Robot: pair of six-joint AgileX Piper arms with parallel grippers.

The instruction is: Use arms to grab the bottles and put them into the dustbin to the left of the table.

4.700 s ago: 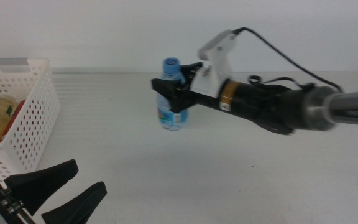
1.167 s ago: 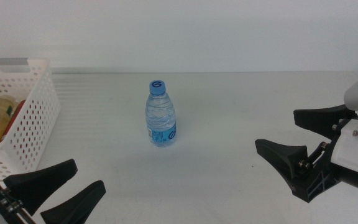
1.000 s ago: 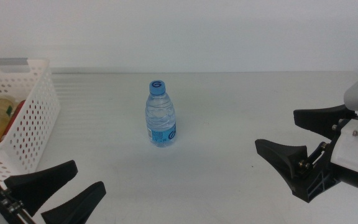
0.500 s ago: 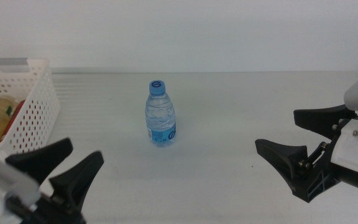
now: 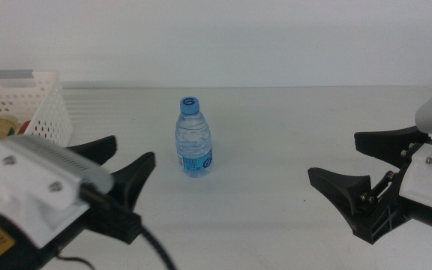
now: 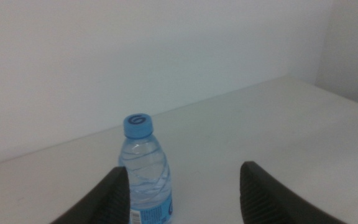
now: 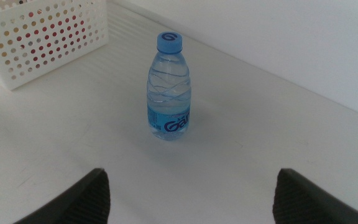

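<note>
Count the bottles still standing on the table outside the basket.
1: the water bottle stands upright mid-table, apart from the white basket. The left gripper partly hides the basket's contents.

bare table (image 5: 276, 135) lies all round the upright water bottle (image 5: 193, 137); only the dustbin (image 5: 32, 101) stands left.

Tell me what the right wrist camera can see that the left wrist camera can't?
Only the right wrist view shows the white dustbin, with red showing through its holes, and the wide-open right gripper. Only the left wrist view shows the left gripper, open, with the bottle just beside one of its fingers, and a bare wall behind. Both show the water bottle with its blue cap, standing upright on the white table.
</note>
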